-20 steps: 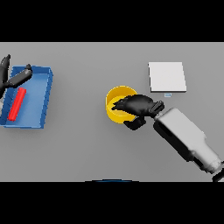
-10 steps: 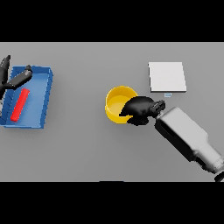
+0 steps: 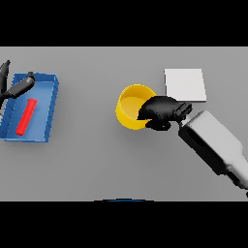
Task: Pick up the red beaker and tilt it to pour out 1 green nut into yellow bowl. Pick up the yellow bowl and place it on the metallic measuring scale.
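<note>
Bowl gripped, not yet on the scale.
My right hand point(image 3: 157, 111) curls over the yellow bowl point(image 3: 131, 107) rim; metallic scale point(image 3: 185, 85) sits just beside, unreached.

The setting reads as a bare lab-style test bench: a plain grey counter point(image 3: 87, 169) with no walls or furniture in view, carrying a white square measuring scale point(image 3: 184, 84), a blue tray point(image 3: 52, 104) holding a red beaker point(image 3: 25, 116), and a yellow bowl point(image 3: 130, 109).
</note>
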Available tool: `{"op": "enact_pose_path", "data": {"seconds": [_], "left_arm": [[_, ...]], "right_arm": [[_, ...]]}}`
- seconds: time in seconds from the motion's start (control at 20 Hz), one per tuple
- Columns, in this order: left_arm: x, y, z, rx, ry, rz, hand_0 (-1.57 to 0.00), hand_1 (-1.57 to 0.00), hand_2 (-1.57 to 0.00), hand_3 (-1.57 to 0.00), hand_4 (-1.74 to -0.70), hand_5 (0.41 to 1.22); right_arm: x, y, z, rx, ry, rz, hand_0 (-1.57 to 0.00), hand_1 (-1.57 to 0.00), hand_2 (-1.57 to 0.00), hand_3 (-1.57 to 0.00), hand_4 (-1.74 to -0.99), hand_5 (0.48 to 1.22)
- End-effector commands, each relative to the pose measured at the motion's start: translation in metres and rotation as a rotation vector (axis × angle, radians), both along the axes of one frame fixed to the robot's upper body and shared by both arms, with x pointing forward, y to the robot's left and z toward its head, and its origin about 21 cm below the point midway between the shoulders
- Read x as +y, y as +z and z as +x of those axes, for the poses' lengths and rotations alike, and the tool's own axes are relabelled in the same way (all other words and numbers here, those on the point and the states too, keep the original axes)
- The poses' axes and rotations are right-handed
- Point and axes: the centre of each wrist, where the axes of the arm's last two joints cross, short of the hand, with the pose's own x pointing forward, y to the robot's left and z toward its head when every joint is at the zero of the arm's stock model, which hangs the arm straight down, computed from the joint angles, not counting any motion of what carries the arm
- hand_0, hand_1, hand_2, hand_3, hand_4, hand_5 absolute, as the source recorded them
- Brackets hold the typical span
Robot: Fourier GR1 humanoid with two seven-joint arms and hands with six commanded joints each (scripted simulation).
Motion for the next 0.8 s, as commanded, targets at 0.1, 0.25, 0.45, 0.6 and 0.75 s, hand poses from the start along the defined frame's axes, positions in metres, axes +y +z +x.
{"op": "enact_pose_path", "data": {"seconds": [0.1, 0.25, 0.45, 0.6, 0.75], "left_arm": [[0.000, -0.004, -0.002, 0.009, -0.009, -0.006, 0.00, 0.00, 0.00, 0.00, -0.80, 0.720], [-0.002, -0.001, 0.000, -0.003, -0.010, -0.012, 0.00, 0.00, 0.00, 0.00, -0.81, 0.723], [-0.002, 0.005, 0.001, -0.011, -0.016, 0.002, 0.00, 0.00, 0.00, 0.00, -0.80, 0.723], [-0.003, 0.004, -0.002, -0.013, -0.011, -0.001, 0.00, 0.00, 0.00, 0.00, -0.81, 0.741], [-0.006, 0.007, -0.004, -0.008, -0.005, 0.008, 0.00, 0.00, 0.00, 0.00, -0.80, 0.734]], "right_arm": [[-0.009, 0.021, 0.000, -0.044, -0.040, -0.024, -1.56, -1.56, -1.54, -1.34, -1.726, 1.219], [-0.011, 0.033, 0.000, -0.067, -0.075, -0.019, -1.57, -1.57, -1.55, -1.26, -1.721, 1.219], [-0.018, 0.049, 0.009, -0.103, -0.079, -0.020, -1.57, -1.57, -1.56, -1.24, -1.719, 1.220], [-0.028, 0.061, 0.022, -0.157, -0.122, -0.021, -1.57, -1.57, -1.57, -1.33, -1.720, 1.221], [-0.050, 0.066, 0.038, -0.195, -0.183, -0.028, -1.57, -1.57, -1.57, -1.26, -1.719, 1.221]]}}
